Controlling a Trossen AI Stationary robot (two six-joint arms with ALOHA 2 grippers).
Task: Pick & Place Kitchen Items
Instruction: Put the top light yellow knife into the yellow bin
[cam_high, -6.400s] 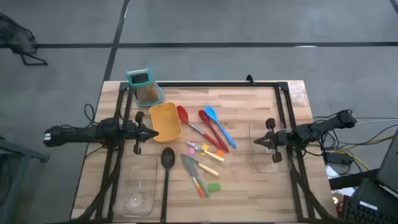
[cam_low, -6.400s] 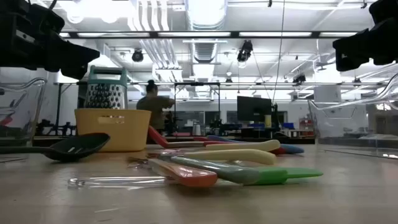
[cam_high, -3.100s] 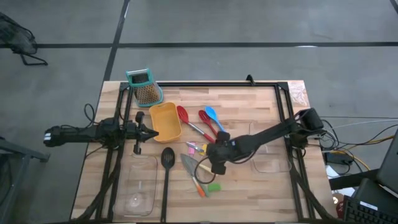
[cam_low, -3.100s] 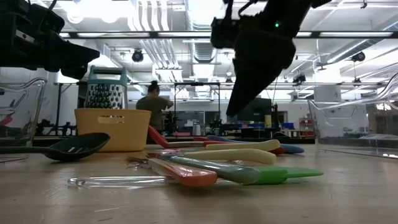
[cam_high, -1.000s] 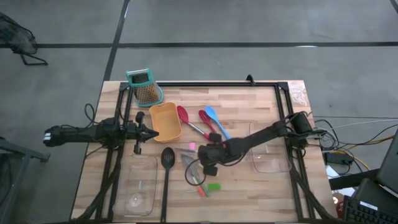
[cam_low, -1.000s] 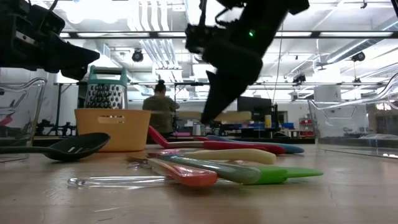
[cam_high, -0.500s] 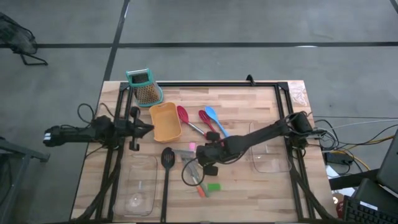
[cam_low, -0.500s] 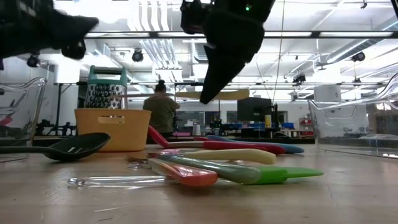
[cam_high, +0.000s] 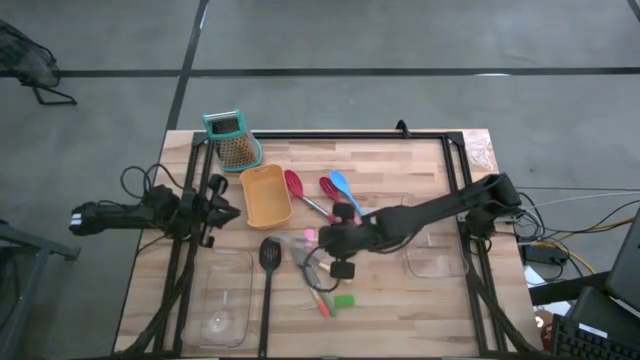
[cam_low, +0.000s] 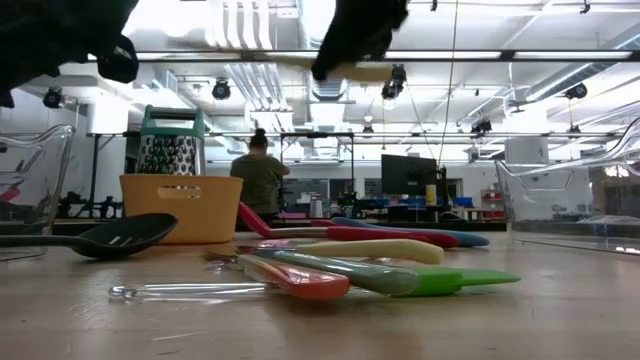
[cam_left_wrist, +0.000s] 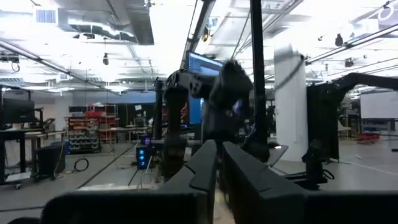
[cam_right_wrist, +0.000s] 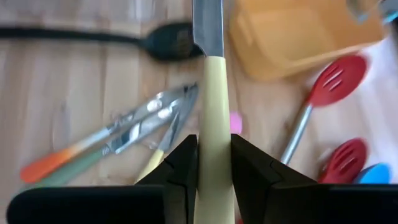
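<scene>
two fingers of my right gripper (cam_right_wrist: 214, 163) squeeze the yellow-handled knife (cam_right_wrist: 210, 93), up in the air over the other tools (cam_high: 322, 288) on the table (cam_high: 400, 170). my left gripper (cam_high: 222, 210) waits near the yellow tray (cam_high: 265, 195), fingers nearly together.

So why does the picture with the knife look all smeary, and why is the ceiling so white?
Right wrist view: the table is motion-blurred, while the yellow-handled knife looks sharper. Low view: ceiling lights glare white, so the arms are dark silhouettes.

Utensils (cam_high: 330, 215) between two trays (cam_high: 265, 195)
</scene>
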